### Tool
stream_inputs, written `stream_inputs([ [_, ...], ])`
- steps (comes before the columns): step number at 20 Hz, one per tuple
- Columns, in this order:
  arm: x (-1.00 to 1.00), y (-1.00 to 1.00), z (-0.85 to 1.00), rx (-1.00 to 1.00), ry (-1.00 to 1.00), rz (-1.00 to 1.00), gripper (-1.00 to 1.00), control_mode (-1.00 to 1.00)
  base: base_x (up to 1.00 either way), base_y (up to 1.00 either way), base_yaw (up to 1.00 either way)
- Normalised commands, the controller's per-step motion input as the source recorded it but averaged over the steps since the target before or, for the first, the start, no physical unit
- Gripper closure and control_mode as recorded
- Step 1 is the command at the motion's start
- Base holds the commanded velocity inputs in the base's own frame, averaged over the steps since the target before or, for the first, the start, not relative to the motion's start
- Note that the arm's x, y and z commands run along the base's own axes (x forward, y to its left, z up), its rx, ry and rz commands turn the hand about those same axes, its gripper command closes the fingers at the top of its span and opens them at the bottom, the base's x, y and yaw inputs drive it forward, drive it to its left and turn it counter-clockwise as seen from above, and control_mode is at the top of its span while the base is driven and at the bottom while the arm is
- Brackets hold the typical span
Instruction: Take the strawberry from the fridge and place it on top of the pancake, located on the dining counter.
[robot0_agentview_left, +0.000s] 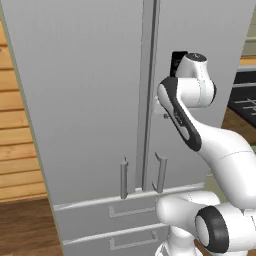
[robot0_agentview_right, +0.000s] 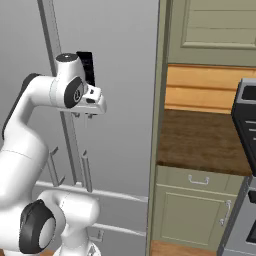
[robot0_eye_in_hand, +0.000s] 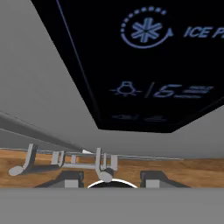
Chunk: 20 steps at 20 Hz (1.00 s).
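Note:
The fridge (robot0_agentview_left: 90, 100) (robot0_agentview_right: 120, 75) stands straight ahead with both light-grey doors closed. On the right door is a black display panel (robot0_agentview_left: 177, 62) (robot0_agentview_right: 86, 65) (robot0_eye_in_hand: 144, 65). My gripper (robot0_agentview_right: 86, 119) (robot0_eye_in_hand: 113, 178) hangs just in front of that door, right below the panel, pointing down along the door face. It is open and holds nothing. The two vertical bar handles (robot0_agentview_left: 124, 177) (robot0_agentview_left: 161, 172) sit lower down at the door seam, well beneath the hand. The strawberry, the pancake and the dining counter are out of view.
Two drawers (robot0_agentview_left: 120, 210) run below the doors. To the fridge's right is a brown wall counter (robot0_agentview_right: 205, 140) on olive-green cabinets, with a dark stove (robot0_agentview_right: 247, 125) beyond. A wooden plank wall (robot0_agentview_left: 15, 150) lies to the left.

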Motion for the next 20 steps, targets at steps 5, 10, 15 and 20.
stream_inputs([
  [5,0.0,0.0,0.0,0.0,0.0,0.0,-1.0,1.0,-0.2,0.0,0.0],
  [10,0.0,0.0,0.0,0.0,0.0,0.0,-1.0,1.0,-0.49,0.06,0.0],
  [15,0.0,0.0,0.0,0.0,0.0,0.0,-1.0,1.0,-0.35,0.41,0.0],
  [20,0.0,0.0,0.0,0.0,0.0,0.0,-1.0,1.0,-0.13,0.44,0.0],
])
